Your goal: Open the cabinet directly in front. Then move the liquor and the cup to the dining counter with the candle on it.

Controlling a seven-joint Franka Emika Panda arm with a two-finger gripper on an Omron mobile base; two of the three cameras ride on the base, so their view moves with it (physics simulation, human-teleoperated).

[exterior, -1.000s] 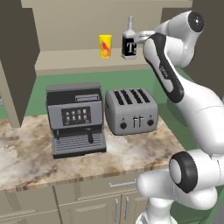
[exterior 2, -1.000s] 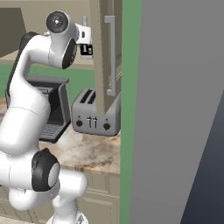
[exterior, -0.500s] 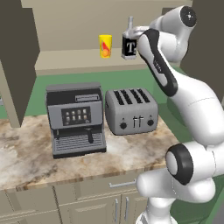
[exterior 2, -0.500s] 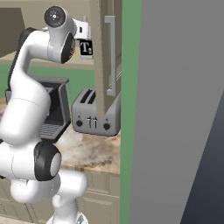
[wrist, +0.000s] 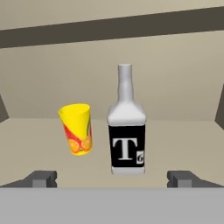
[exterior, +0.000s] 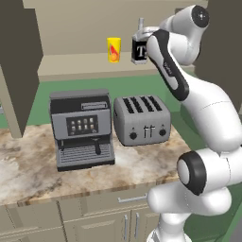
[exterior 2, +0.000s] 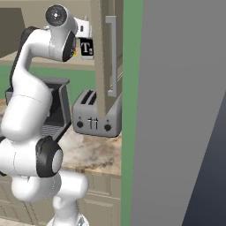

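The cabinet (exterior: 71,66) stands open, its doors swung out to either side; in the right base view one door (exterior 2: 106,57) faces edge-on with its long silver bar handle (exterior 2: 112,55). Below it the marble worktop (exterior: 28,175) carries a grey coffee machine (exterior: 82,127) and, just beside it to the right, a silver four-slot toaster (exterior: 142,120). The white arm (exterior: 189,94) rises from the lower right of the left base view and bends up to the cabinet shelf. On that shelf the liquor (wrist: 126,127), a whitish squarish bottle with a pale neck and a black label bearing a "T", stands upright. The cup (wrist: 76,129), yellow with a red-orange mark, stands upright just beside the bottle, apart from it. The gripper (wrist: 113,178) faces the bottle with its jaws spread wide, one fingertip (wrist: 41,178) low at each side of the hand view, holding nothing.
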